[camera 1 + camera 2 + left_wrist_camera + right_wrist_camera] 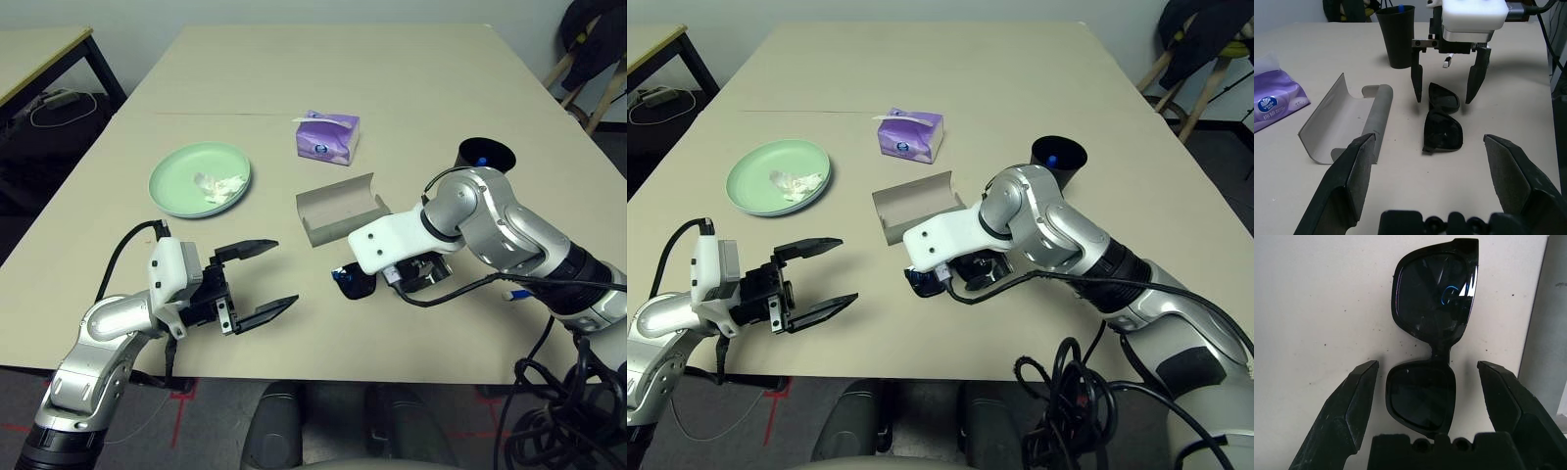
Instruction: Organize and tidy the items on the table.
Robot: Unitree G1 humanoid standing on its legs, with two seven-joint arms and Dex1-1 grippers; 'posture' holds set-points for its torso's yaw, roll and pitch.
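Left gripper (257, 279) sits wide open and empty, near left. Right gripper (1448, 82) is spread too, straddling the black sunglasses (1432, 340) lying flat just near the open glasses case (341, 208). They're light, rigid, slick and scratchable, so I'd pinch the frame at the bridge.

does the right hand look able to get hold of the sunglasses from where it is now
Probably yes. The right hand hangs open over the black sunglasses, one finger on each side of one lens, and nothing lies between them. The open glasses case lies beside them, apart from the fingers.
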